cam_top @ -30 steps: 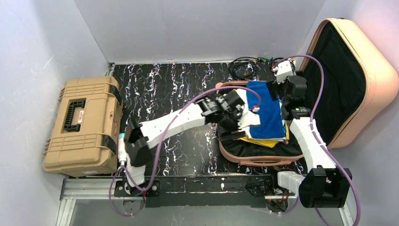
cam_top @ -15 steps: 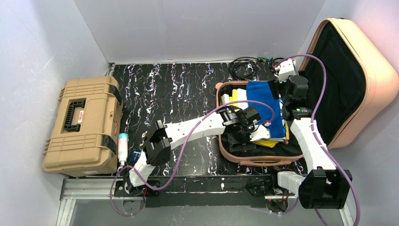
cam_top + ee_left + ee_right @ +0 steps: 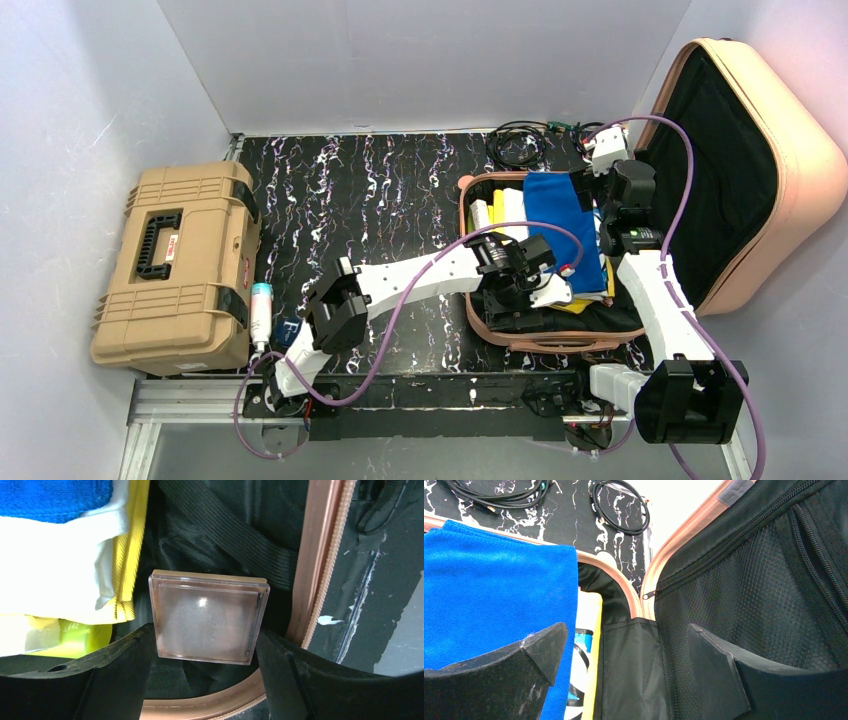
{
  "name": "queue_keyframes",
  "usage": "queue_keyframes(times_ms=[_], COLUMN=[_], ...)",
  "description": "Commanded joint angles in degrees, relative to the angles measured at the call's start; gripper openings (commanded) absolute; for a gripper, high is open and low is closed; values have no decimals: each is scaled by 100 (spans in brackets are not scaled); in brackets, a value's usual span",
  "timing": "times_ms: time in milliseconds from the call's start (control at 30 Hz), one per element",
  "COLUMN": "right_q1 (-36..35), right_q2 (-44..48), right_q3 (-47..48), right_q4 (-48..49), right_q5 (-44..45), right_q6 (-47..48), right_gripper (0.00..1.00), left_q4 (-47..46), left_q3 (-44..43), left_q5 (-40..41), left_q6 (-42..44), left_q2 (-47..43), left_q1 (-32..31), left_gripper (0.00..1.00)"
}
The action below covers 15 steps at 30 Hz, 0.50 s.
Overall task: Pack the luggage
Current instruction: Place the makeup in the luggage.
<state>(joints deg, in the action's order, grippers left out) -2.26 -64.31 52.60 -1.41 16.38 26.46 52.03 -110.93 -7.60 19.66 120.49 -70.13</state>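
Jaws of the left gripper [image 3: 204, 630] are opening around a clear square case [image 3: 207, 617], one finger by each side. It lies flat-face up on the black lining at the near end of the luggage [image 3: 790, 160]. The peach-pink zip rim curves just below and to the right of the case, and a black strap [image 3: 235, 540] crosses the lining beyond it.

Off to the near left, a tan toolbox [image 3: 175, 265] sits shut on the table [image 3: 380, 180], with a white tube [image 3: 260, 312] lying just beside its right side.

The luggage lies open on the right half of the table. Farther into its lower half is a stack of folded things: a yellow cloth [image 3: 127, 555] and a white cloth [image 3: 55, 570], with a blue towel [image 3: 560, 215] on top.

The right gripper [image 3: 626, 630] hangs over the far right corner of the lower half, by the hinge, its jaws spread wide with nothing between them. The lid stands propped up to the right, its black mesh lining facing the arms.

Beyond the suitcase, coiled black cables [image 3: 520, 145] lie on the table near the back wall.
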Motion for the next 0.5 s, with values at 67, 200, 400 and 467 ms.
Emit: queue_keyframes(times_ms=[67, 200, 400, 467], right_q1=[22, 32, 24, 19], right_q2=[134, 127, 130, 130], right_q3=[-68, -74, -74, -74], right_q4=[345, 343, 348, 344], right_q5=[40, 34, 53, 52], right_q6=[-73, -71, -62, -64], right_gripper=[98, 98, 98, 98], left_q4=[73, 46, 111, 156], left_q3=[28, 49, 227, 490], left_q5=[210, 228, 410, 639], left_q6=[49, 93, 287, 462], left_q2=[-52, -159, -559, -950], left_q1=[-71, -70, -51, 48], left_gripper=[77, 84, 90, 96])
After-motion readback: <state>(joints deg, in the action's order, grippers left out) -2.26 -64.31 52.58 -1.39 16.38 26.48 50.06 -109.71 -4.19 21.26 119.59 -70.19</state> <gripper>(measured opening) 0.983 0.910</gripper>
